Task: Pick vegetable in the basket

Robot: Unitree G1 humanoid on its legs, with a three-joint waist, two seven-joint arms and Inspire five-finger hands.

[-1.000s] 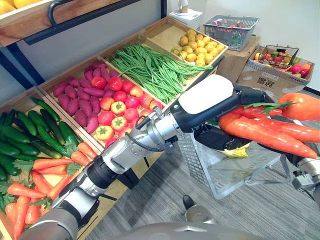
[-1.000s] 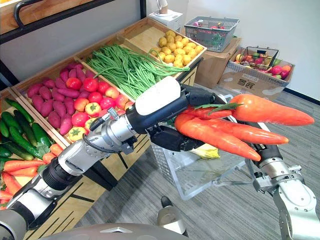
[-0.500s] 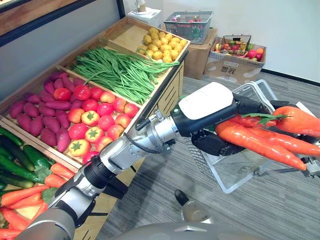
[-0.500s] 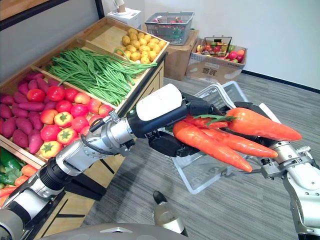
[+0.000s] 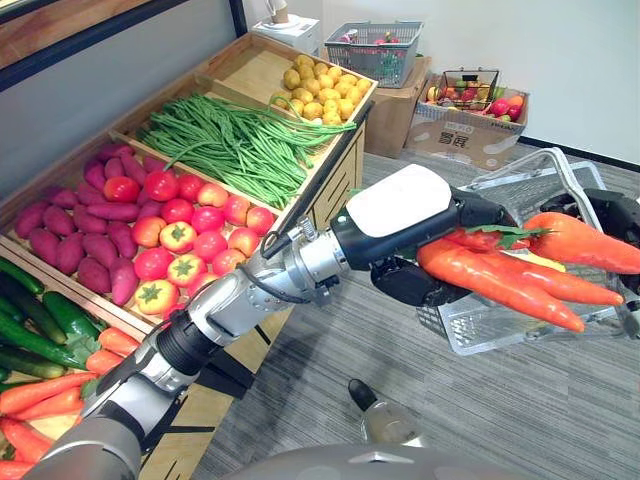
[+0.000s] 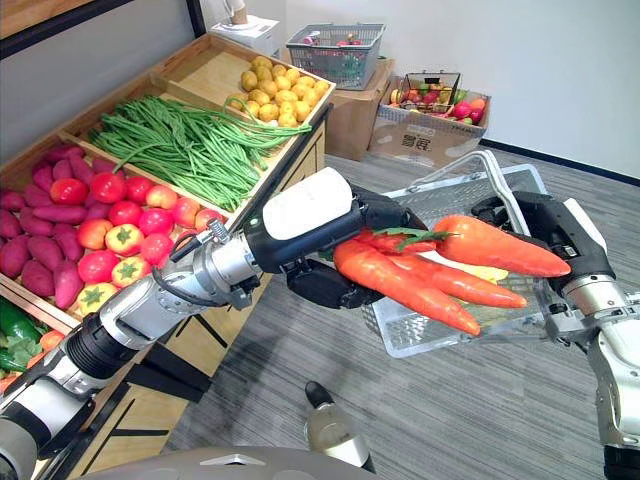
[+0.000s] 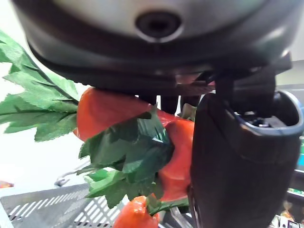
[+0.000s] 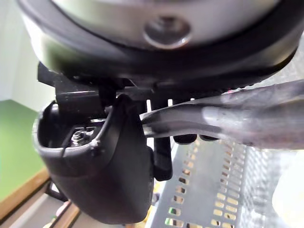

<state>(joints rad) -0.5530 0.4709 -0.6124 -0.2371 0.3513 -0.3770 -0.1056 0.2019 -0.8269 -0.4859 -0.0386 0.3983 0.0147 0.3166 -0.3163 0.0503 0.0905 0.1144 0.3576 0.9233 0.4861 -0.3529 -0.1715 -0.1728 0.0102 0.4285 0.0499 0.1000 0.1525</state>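
The left hand (image 6: pixel 325 283) is clutching a bunch of carrots (image 6: pixel 420 280), fingers curled round them near the leafy tops, and is holding them just above the grey mesh basket (image 6: pixel 432 336). The right hand (image 6: pixel 545 225) is gripping the basket's handle (image 8: pixel 237 118), fingers wrapped round it, beside the wooden vegetable stand (image 6: pixel 205 65).

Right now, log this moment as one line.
left hand: shut on carrots | carrots: held over basket, not released | right hand: shut on basket handle

Orange carrots (image 7: pixel 102 111) (leafy tops) in robot hand (image 7: pixel 237 166)
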